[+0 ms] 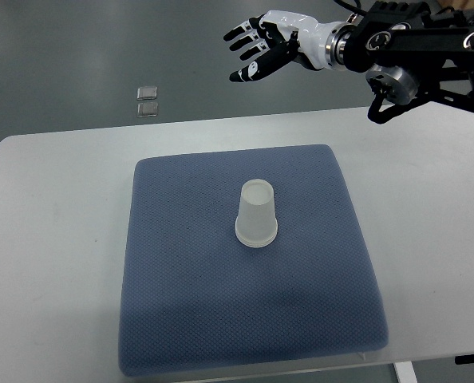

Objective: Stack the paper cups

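A white paper cup (257, 214) stands upside down near the middle of a blue pad (181, 303). Whether it is one cup or several nested together cannot be told. My right hand (257, 46) hangs high above the table's far edge, up and slightly right of the cup, well apart from it. Its fingers are spread and hold nothing. Its black arm (416, 44) comes in from the upper right. The left arm does not show.
The blue pad lies on a white table (53, 239) whose far edge runs across the upper part of the view. Two small clear square pieces (148, 100) lie on the grey floor beyond the table.
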